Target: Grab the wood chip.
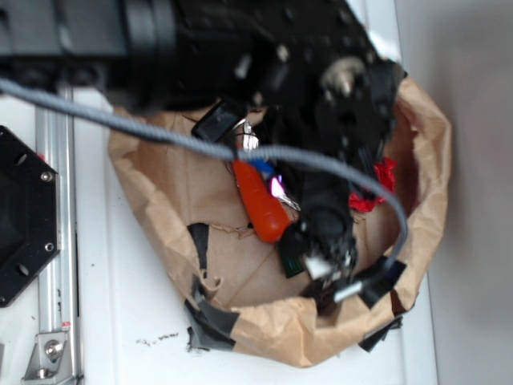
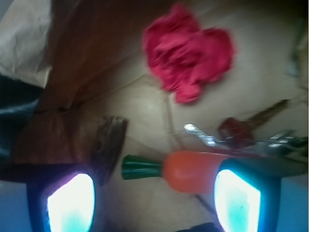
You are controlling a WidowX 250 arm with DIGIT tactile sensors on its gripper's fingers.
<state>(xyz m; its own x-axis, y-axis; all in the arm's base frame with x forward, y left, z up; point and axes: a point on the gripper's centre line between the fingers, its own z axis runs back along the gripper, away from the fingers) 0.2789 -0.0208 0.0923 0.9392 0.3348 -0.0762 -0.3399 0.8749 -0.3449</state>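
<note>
Wood chip [image 2: 108, 142]: rough, streaky, seemingly rectangular

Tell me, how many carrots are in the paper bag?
1. The carrot lies on the brown paper near the middle of the paper bag, beside the keys, its green end toward the wood chip. The arm hides part of the bag, so another could be hidden.

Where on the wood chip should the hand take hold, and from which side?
Grip the wood chip across its narrow width, near the middle, coming straight down from above. In the wrist view it lies flat against the brown paper wall, just ahead of one finger, so shift the hand toward that side first. The carrot now sits between the open fingers instead.
</note>
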